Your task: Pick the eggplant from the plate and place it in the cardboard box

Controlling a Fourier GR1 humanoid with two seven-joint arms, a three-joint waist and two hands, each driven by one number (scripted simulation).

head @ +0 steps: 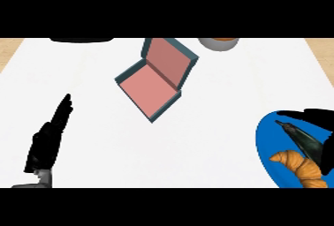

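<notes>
Right hand reaching in over the blue plate at the counter's right edge.

The right hand (321,132) is showing only as a dark shape by the eggplant (301,139); its fingers cannot be made out. The eggplant is lying on the plate (267,145) beside a croissant (301,167). The cardboard box (157,79) is sitting open, well apart. The left hand (47,141) is resting, fingers straight.

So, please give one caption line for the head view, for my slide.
Right hand reaches the eggplant beside a croissant on the blue plate; open box waits.
</notes>
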